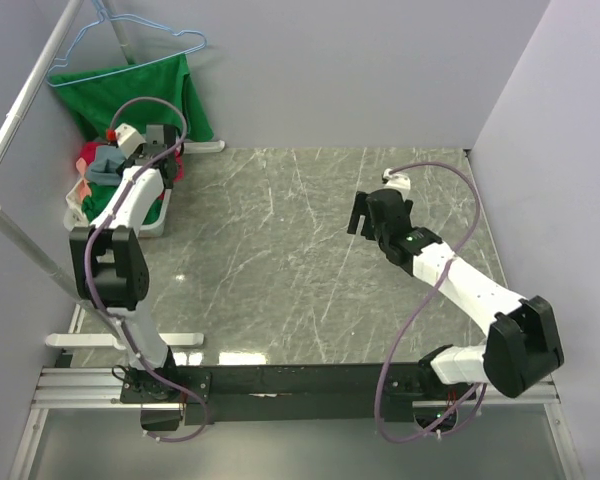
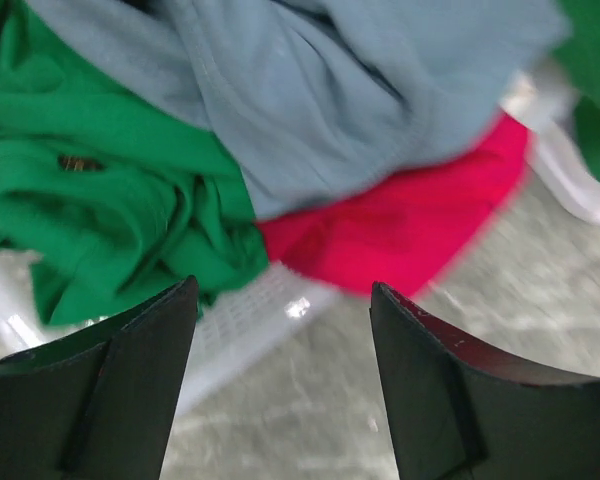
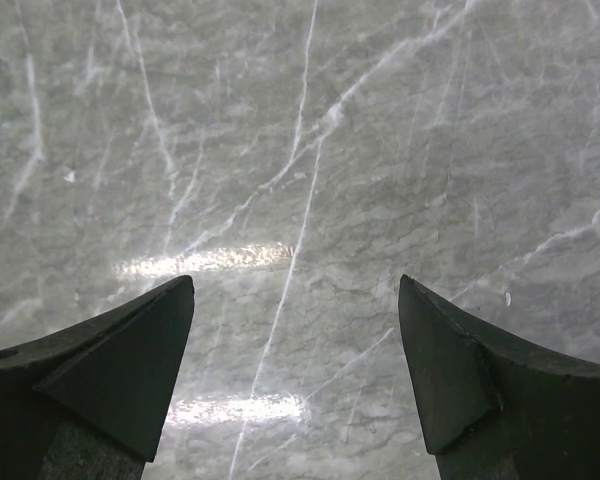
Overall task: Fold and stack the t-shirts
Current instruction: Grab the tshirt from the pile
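The t-shirts lie bunched in a white basket (image 2: 248,312) at the table's far left. A dusty grey-blue one (image 2: 320,90) is on top, a red one (image 2: 410,225) sits under its edge, and a green one (image 2: 110,190) is beside them. From above, the pile (image 1: 98,162) shows beside my left arm. My left gripper (image 2: 283,300) hovers at the basket's rim, open, with only table and rim between its fingers. My right gripper (image 3: 296,290) hangs open over bare marble, right of centre (image 1: 365,215), holding nothing.
A green shirt (image 1: 140,95) hangs on a blue wire hanger (image 1: 130,40) from a white rack pole (image 1: 25,110) at the back left. Grey walls close off the back and right. The marble tabletop (image 1: 280,260) stretches between the arms.
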Robot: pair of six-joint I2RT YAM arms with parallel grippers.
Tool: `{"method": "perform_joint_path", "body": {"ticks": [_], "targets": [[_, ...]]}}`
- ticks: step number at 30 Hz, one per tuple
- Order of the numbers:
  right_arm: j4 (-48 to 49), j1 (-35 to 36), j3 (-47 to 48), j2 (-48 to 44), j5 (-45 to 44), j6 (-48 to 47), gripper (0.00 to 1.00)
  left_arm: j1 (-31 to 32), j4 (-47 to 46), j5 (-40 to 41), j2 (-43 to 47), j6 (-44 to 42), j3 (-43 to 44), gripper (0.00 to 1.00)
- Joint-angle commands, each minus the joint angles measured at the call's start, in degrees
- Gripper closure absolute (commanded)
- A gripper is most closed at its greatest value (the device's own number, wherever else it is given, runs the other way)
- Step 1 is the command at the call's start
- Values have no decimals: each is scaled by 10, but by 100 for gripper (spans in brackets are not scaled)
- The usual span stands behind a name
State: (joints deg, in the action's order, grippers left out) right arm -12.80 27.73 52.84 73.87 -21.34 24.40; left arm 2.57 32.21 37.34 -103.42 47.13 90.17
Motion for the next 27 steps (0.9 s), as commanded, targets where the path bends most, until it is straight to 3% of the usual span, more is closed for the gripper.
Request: {"method": "perform_joint_path", "body": {"ticks": [1,11,21,23,26,27], "targets": [[21,3,28,33,9,0,11,-23,-28,-10,-41,9,67,25],[27,3,53,91,29,3,12,-60,-86,-17,-104,-43,120,25],[15,3,68,105,12,2,12,-68,-63,-35,-184,-60,185,32],[15,3,68,104,10,2,11,-69,-69,-39,-184,-62,177,37],[12,3,70,102,8,1,11,-69,-65,-44,-181,-61,171,58],[10,3,70,102,8,2,11,-68,-62,-46,-181,-60,171,75]]}}
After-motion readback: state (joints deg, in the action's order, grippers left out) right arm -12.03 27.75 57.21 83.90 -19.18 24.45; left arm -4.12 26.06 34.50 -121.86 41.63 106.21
